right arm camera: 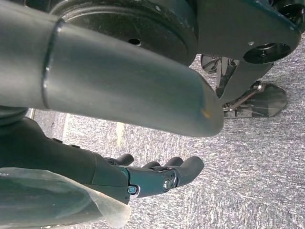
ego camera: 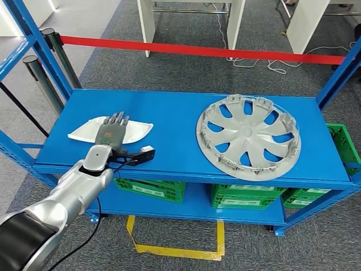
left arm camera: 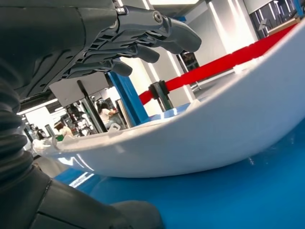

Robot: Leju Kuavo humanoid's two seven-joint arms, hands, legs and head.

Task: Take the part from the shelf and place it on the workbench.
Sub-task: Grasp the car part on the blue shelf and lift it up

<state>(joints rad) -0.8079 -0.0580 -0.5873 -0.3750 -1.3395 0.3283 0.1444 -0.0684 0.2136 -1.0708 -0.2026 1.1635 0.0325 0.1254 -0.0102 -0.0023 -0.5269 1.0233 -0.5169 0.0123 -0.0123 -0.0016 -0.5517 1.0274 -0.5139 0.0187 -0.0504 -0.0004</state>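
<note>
The left hand [ego camera: 111, 132] is seen reaching over the front edge of the blue shelf [ego camera: 179, 130], its fingers [ego camera: 118, 119] stretched flat and slightly apart above the white part [ego camera: 137, 130]. In the left wrist view the fingers [left arm camera: 144, 36] are held straight over the part's upper surface, with the thumb [left arm camera: 107, 214] lying low beside the shelf top; nothing is gripped, and whether the fingertips touch the part cannot be told. The part [left arm camera: 201, 138] is shown as a thin, smooth, glossy white panel with a curved underside and raised edges, lying on the left side of the shelf top. The right hand [right arm camera: 158, 174] is seen hanging above grey carpet, its fingers extended and a little apart, with nothing held. Farther right on the shelf, well apart from the white part, a silver wheel cover [ego camera: 248, 136] is laid flat. Beyond the shelf a red barrier tape [ego camera: 204, 51] is stretched across the floor.
</note>
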